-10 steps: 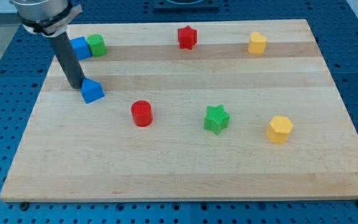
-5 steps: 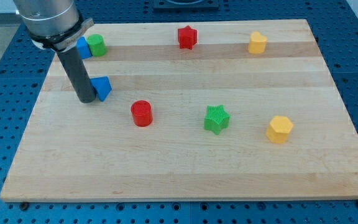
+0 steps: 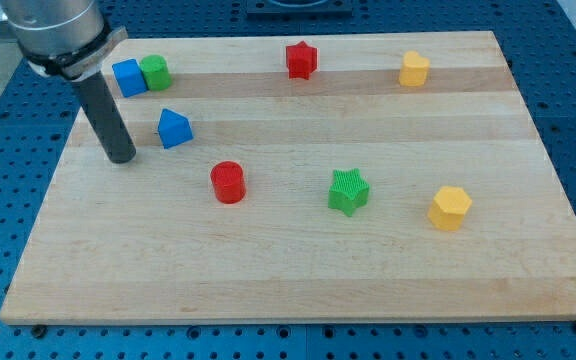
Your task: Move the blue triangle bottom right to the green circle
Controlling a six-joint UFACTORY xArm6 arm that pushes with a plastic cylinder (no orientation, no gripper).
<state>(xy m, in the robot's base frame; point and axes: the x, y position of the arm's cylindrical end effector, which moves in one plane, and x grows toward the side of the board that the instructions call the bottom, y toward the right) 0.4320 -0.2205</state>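
The blue triangle [image 3: 174, 128] lies on the wooden board [image 3: 298, 260] at the upper left. The green circle [image 3: 155, 72] sits above it near the board's top left, touching a blue square block [image 3: 128, 77] on its left. My tip [image 3: 121, 158] rests on the board to the left of and slightly below the blue triangle, with a small gap between them.
A red cylinder [image 3: 228, 182] lies to the lower right of the triangle. A green star [image 3: 348, 191] and a yellow hexagon [image 3: 450, 207] lie toward the right. A red star [image 3: 301, 59] and a yellow block [image 3: 414, 69] sit along the top.
The blue triangle has moved right and up, toward the green circle. My tip pushed it, then drew back to the left, away from it.
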